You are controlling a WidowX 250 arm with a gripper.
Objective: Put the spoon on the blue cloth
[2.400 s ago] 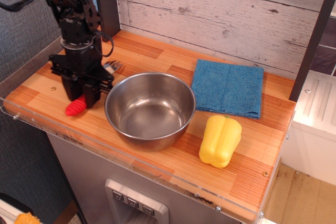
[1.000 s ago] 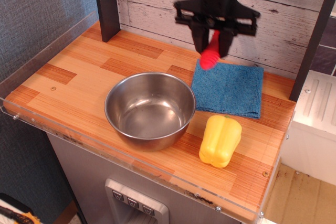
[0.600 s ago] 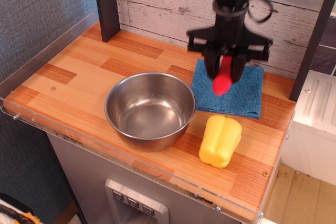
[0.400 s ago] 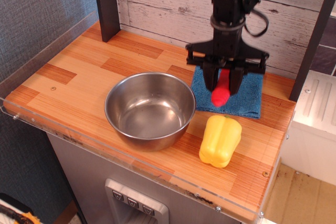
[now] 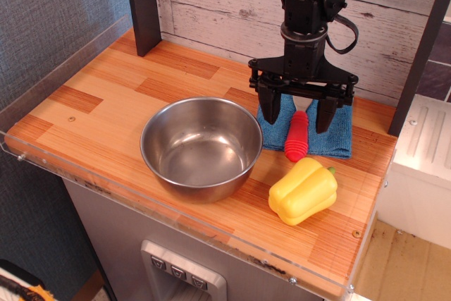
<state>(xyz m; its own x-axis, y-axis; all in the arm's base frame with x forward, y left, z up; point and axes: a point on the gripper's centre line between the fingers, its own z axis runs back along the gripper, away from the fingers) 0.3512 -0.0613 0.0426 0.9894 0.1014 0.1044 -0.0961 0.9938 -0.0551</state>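
Observation:
The spoon [image 5: 297, 137] lies on the blue cloth [image 5: 339, 136], its red ribbed handle pointing toward the front edge; its metal head is hidden behind the gripper. The blue cloth lies flat at the back right of the wooden counter, partly covered by the gripper. My gripper [image 5: 297, 115] stands upright over the cloth with its two fingers spread wide, one on each side of the handle and apart from it.
A steel bowl [image 5: 201, 146] stands in the middle of the counter [image 5: 106, 96], left of the cloth. A yellow toy pepper [image 5: 304, 190] lies tilted just in front of the spoon handle. A plank wall runs behind, with dark posts at left and right.
The gripper carried the spoon from left of the bowl to the cloth, lowered it and opened. The spoon now lies on the cloth. The yellow pepper has tipped over and shifted slightly right.

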